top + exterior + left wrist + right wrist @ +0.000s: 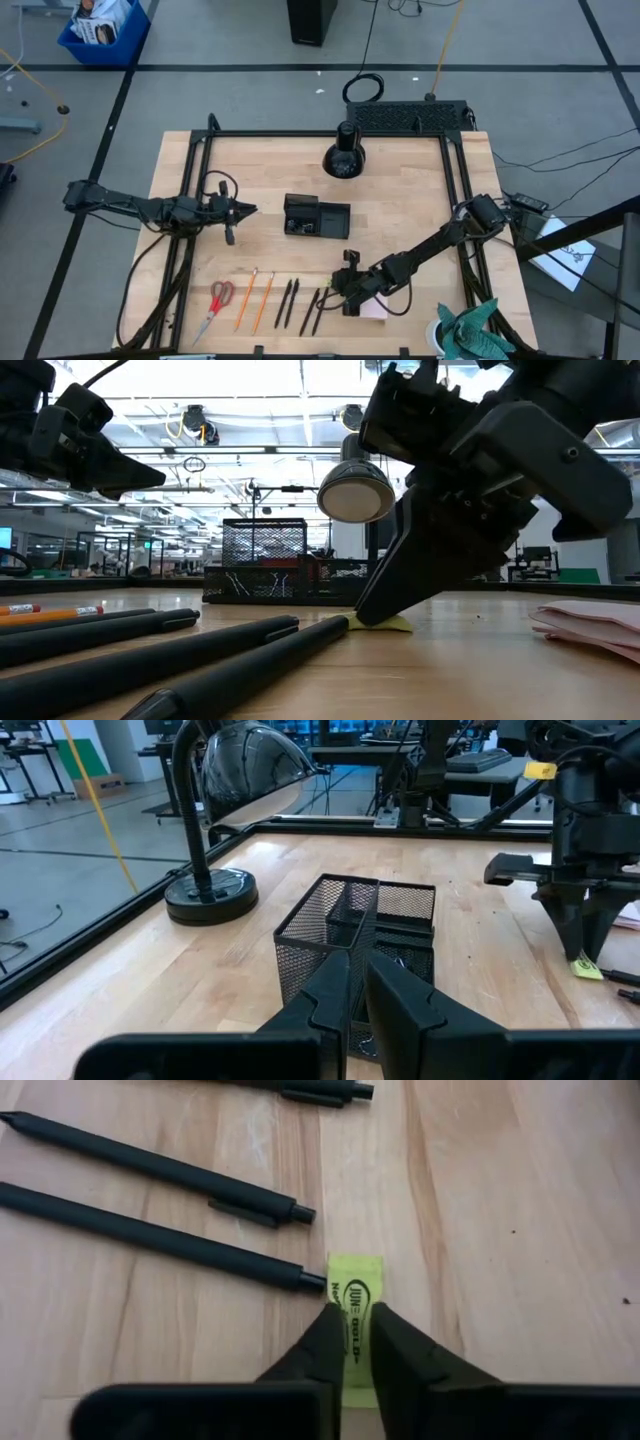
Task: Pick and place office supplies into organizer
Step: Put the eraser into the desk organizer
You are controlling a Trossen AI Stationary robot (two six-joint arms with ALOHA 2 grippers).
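The small yellow-green packet (355, 1305) lies flat on the bench (400, 215), just off the tip of a black pen (150, 1238). The right gripper (350, 1330) is down on it with its fingers pinched almost together around the packet's middle, so the grasp looks made, but the packet has not left the wood.

In the overhead view the mesh organizer (316, 217) sits near the bench's centre, at about 11 o'clock from the right gripper and well apart from it. There are dark bits inside, though I can't tell what they are.

Most of the job seems still ahead. Along the 6 o'clock edge the red-handled scissors (216, 304), two orange pencils (254, 300) and the remaining black pens (300, 303) wait in a row, and the pink sticky-note pad (590, 622) lies just beside the right gripper.

The left gripper (240, 211) hangs at 9 o'clock of the organizer, fingers nearly shut and empty. The desk lamp (343, 155) stands at 12 o'clock.
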